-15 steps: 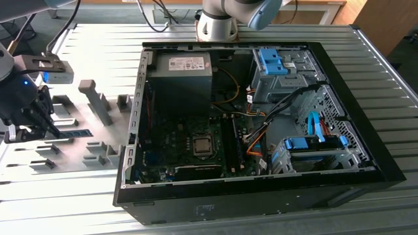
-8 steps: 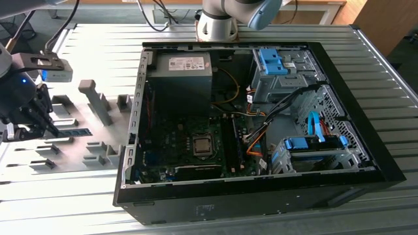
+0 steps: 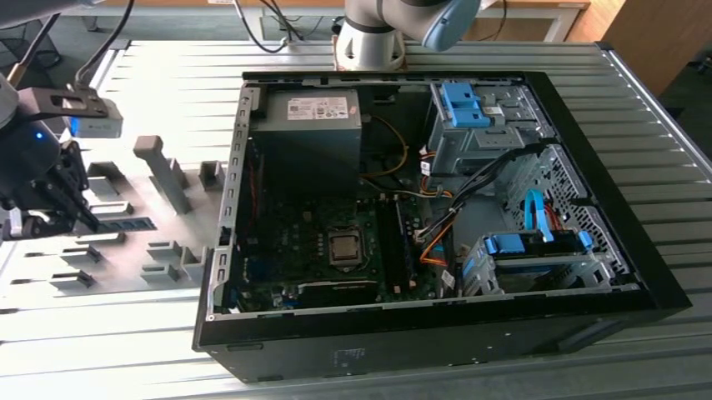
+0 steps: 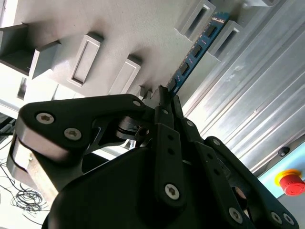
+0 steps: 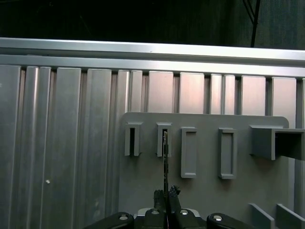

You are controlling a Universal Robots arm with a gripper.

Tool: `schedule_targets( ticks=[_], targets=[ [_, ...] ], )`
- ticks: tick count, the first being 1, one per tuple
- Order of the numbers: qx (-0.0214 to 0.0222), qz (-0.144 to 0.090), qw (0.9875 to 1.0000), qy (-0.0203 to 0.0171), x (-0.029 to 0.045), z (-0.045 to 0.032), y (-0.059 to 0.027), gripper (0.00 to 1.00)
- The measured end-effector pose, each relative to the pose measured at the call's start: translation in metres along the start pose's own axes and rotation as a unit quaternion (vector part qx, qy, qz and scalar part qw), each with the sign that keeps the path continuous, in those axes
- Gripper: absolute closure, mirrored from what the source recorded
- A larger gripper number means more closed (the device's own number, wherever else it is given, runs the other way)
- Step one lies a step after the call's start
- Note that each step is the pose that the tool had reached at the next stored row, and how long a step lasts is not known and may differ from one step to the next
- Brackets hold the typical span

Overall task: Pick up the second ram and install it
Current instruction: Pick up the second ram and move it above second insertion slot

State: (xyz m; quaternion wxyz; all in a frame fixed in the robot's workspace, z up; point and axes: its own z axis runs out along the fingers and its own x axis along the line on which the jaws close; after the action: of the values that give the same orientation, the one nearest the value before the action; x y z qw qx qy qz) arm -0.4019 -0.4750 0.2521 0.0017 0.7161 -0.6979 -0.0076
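Blue-green with dark chips, the narrow second ram is held in the air above grey plastic holder blocks — my black gripper pinched onto its near end — pick-up in hand, I judge, wanting a square, steady hold.

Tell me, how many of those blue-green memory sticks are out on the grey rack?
0: the second ram is held in the air above the grey holder blocks, with the tool shut on its near end. Any sticks inside the computer case may be hidden.
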Motion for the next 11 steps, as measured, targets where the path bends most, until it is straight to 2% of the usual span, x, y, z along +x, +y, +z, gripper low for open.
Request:
schedule_targets(
  ticks=[11],
  targets=[
    [0.0000, 0.000, 1.0000, 0.0000, 0.0000, -0.0036, 0.0000, 0.86]
  ],
)
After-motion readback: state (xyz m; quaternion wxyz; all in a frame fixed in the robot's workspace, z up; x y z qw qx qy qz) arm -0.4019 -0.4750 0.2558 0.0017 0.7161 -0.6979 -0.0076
